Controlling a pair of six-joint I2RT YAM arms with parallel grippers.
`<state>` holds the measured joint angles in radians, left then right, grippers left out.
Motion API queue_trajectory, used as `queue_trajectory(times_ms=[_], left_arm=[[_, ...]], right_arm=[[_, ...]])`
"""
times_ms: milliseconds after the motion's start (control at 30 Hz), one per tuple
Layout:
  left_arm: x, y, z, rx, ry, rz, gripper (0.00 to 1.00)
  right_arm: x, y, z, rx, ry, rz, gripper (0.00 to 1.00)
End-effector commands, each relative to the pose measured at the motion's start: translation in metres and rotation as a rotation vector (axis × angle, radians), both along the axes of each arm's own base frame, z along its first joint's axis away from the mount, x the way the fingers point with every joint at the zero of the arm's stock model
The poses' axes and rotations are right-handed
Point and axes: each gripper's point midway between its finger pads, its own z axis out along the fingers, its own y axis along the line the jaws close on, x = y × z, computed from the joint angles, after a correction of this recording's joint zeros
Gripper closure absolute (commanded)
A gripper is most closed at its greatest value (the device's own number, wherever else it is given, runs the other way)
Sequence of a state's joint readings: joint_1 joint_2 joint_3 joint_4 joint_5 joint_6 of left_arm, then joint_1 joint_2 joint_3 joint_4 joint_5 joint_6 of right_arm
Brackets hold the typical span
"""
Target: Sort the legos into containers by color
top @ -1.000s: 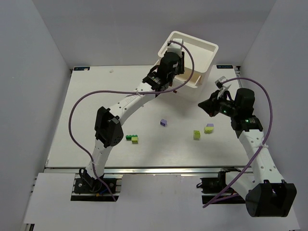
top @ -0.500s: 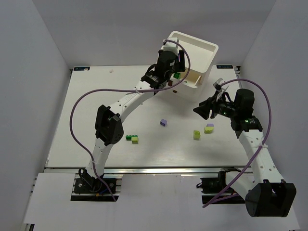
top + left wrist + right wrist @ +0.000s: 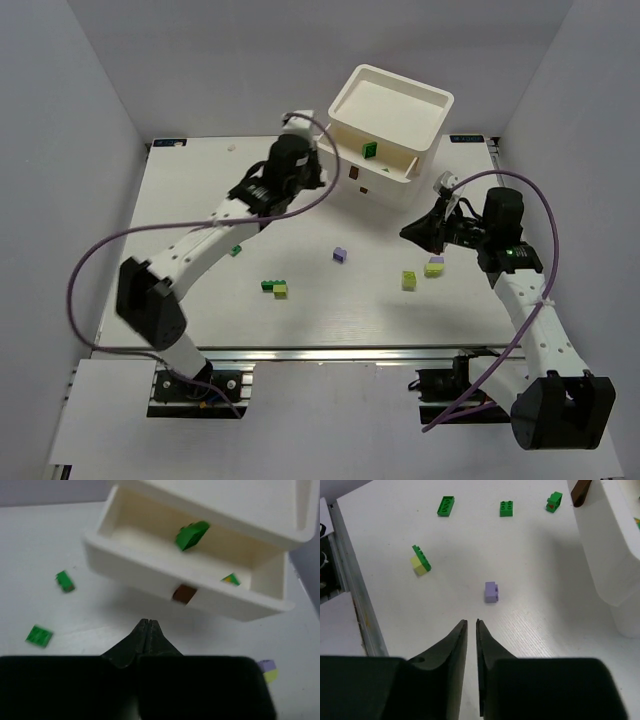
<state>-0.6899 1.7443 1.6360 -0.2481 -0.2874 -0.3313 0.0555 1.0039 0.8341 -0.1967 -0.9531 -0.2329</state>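
The white drawer unit [image 3: 392, 108] stands at the back of the table with one drawer [image 3: 150, 565] pulled open. In the drawer lie a dark green brick [image 3: 192, 535] and a second green brick [image 3: 230, 579]. My left gripper [image 3: 146, 622] is shut and empty, a short way in front of the drawer's brown handle [image 3: 184, 593]; in the top view it [image 3: 315, 175] is left of the unit. My right gripper [image 3: 471, 622] has its jaws a narrow gap apart, empty, high above the table. In the top view it [image 3: 410, 232] hovers right of centre.
Loose on the table are a purple brick [image 3: 340, 256], a lime brick [image 3: 409, 280], a lime and purple pair [image 3: 434, 266], a green and lime pair [image 3: 274, 289] and a small green brick [image 3: 236, 250]. The open drawer's front shows at the right of my right wrist view.
My left gripper has drawn back to the left, away from the drawer, leaving a green brick inside it. My right gripper has shifted slightly left.
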Motion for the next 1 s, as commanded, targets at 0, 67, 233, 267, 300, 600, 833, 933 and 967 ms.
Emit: queue_trajectory(times_ms=[0,67,233,267,300,600,833,933,967], left_arm=[[-0.036,0.077,-0.013,-0.046,0.122,0.129,0.86],[-0.046,0.124,-0.048,-0.041,0.221,0.226,0.67],[-0.062,0.203,-0.112,-0.022,0.425,0.459,0.23],[-0.058,0.216,-0.126,-0.034,0.477,0.528,0.21],[-0.067,0.228,-0.142,0.001,0.552,0.582,0.20],[-0.072,0.257,-0.220,-0.036,0.821,0.780,0.19],[-0.074,0.271,-0.254,-0.026,0.887,0.830,0.21],[-0.069,0.273,-0.262,-0.030,0.895,0.829,0.26],[-0.068,0.273,-0.268,-0.025,0.905,0.826,0.27]], right_arm=[[-0.007,0.009,-0.003,-0.010,-0.014,0.064,0.81],[-0.002,0.008,-0.006,-0.030,-0.012,0.035,0.63],[0.005,0.011,-0.010,-0.064,-0.012,-0.010,0.42],[0.009,0.009,-0.012,-0.075,-0.009,-0.033,0.38],[0.011,0.009,-0.014,-0.078,0.001,-0.045,0.37],[0.020,0.005,-0.020,-0.105,0.021,-0.092,0.36],[0.021,0.006,-0.023,-0.111,0.024,-0.087,0.36],[0.020,0.006,-0.024,-0.110,0.027,-0.085,0.36],[0.021,0.005,-0.023,-0.110,0.026,-0.086,0.36]])
